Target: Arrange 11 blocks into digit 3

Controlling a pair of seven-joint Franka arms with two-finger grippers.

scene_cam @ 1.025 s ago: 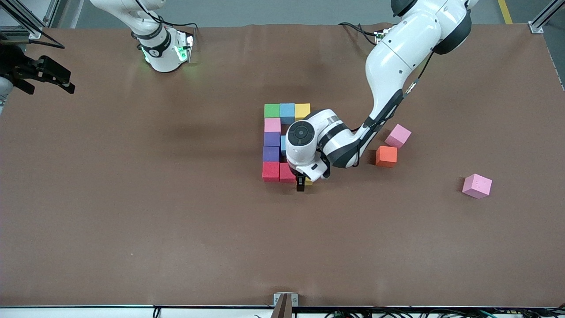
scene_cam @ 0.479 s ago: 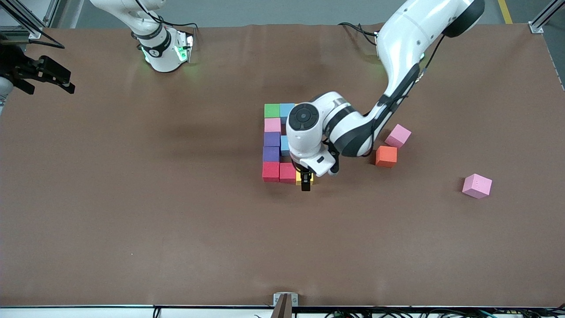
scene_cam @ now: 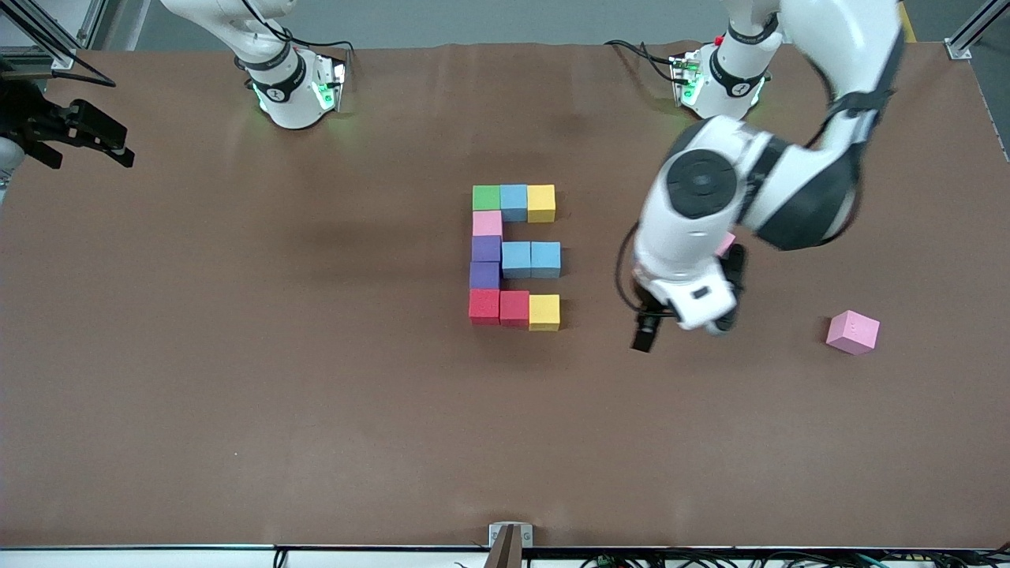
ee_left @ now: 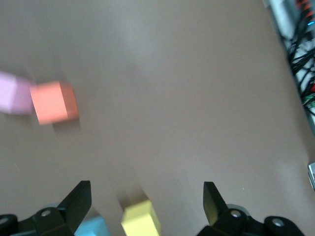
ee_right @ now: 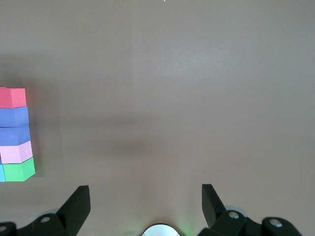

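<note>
Digit 3 (scene_cam: 515,258): front view, you see all eleven blocks touching mid-surface; left gripper (scene_cam: 671,331) has lifted off the yellow block (scene_cam: 544,312), wide and empty; figure looks complete. Long axis runs toward the bases, bars pointing to the left arm's end. Left wrist view: orange cube (ee_left: 53,102) apart. Right wrist view: right gripper (ee_right: 142,206) wide, waiting.

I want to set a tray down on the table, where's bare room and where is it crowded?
Bare brown table runs from the block figure toward the front camera and toward the right arm's end. Crowded: between the figure and the lone pink cube, where the open left gripper hangs over the orange cube.
</note>
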